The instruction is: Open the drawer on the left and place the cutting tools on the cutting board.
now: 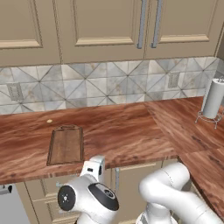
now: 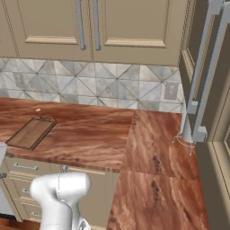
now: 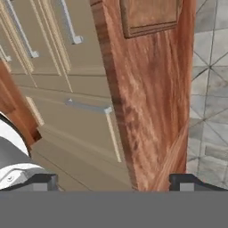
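Drawer (image 3: pixel 84 67) fronts sit flush under the counter edge, all closed, silver bar handle (image 3: pixel 71 22) untouched. From the left base view the cutting board (image 1: pixel 65 145) lies flat on the reddish wood counter (image 1: pixel 131 131) at about ten o'clock from the arm's elbow, bare on top. The gripper (image 3: pixel 113 180) hangs low in front of the cabinet faces, its fingers (image 3: pixel 189 181) spread fully wide and gripping nothing. A paper towel holder (image 1: pixel 213 99) stands far off at two o'clock.
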